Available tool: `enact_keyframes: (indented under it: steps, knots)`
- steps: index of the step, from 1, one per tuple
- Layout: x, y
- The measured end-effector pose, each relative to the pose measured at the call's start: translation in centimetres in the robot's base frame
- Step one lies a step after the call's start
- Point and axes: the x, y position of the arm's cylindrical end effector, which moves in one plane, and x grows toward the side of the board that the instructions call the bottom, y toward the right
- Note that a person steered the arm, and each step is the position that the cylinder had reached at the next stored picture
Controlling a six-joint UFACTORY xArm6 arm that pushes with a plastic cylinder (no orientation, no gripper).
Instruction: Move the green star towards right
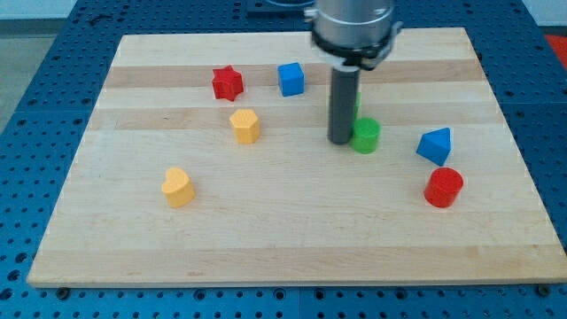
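My tip (341, 141) rests on the board just left of a green round block (366, 136) and touches its left side. A thin green sliver (358, 105) shows at the rod's right edge, higher up. It belongs to a second green block that the rod mostly hides, and I cannot make out its shape. No clear green star outline shows.
A red star (227, 83) and a blue cube (291, 79) lie at the top left of the rod. A yellow hexagonal block (245, 126) and a yellow heart (178, 187) lie left. A blue triangular block (435, 145) and a red cylinder (444, 187) lie right, on the wooden board (283, 248).
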Motion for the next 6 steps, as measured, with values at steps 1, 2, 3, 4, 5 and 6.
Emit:
enact_keyframes:
  steps: [1,2,3,4,5,6]
  knots:
    - [-0.7,3.0]
    - [-1.0,2.1]
    - [-1.0,-4.8]
    - [-2.1,-9.4]
    - [-4.9,-6.6]
    - [-5.5,-2.3]
